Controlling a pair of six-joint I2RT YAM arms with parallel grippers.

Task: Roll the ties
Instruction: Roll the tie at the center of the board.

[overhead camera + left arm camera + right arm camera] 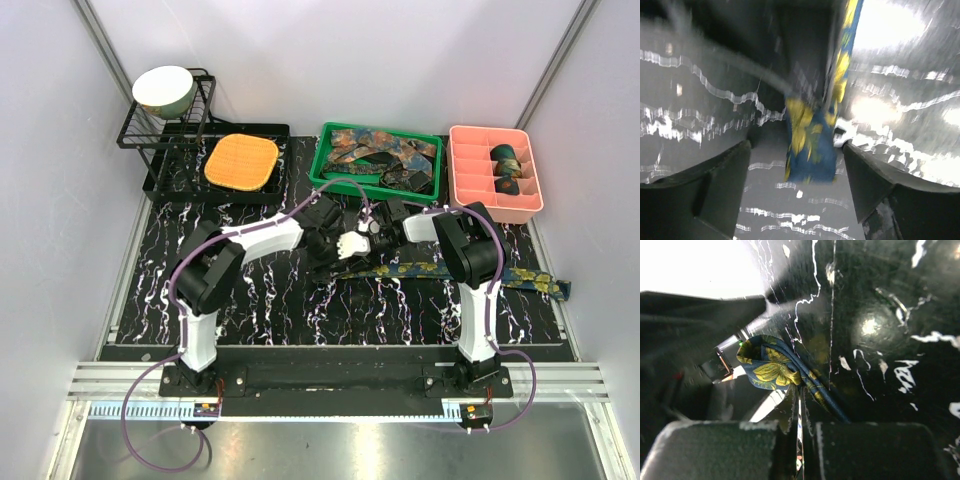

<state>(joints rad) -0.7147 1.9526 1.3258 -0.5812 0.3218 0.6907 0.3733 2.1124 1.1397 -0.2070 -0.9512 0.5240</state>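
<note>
A navy tie with a yellow pattern lies stretched across the black marbled table, running right toward the edge. My right gripper is shut on its left end. In the right wrist view the folded end of the tie bunches just past the closed gripper. My left gripper sits close beside the right one. It stands wide open, and the tie's end hangs between its fingers without touching them. More ties lie in the green tray.
A pink divided tray at the back right holds rolled ties. An orange waffle pad lies on a black tray at the back left. Beside it stands a wire rack with a bowl. White walls enclose the table.
</note>
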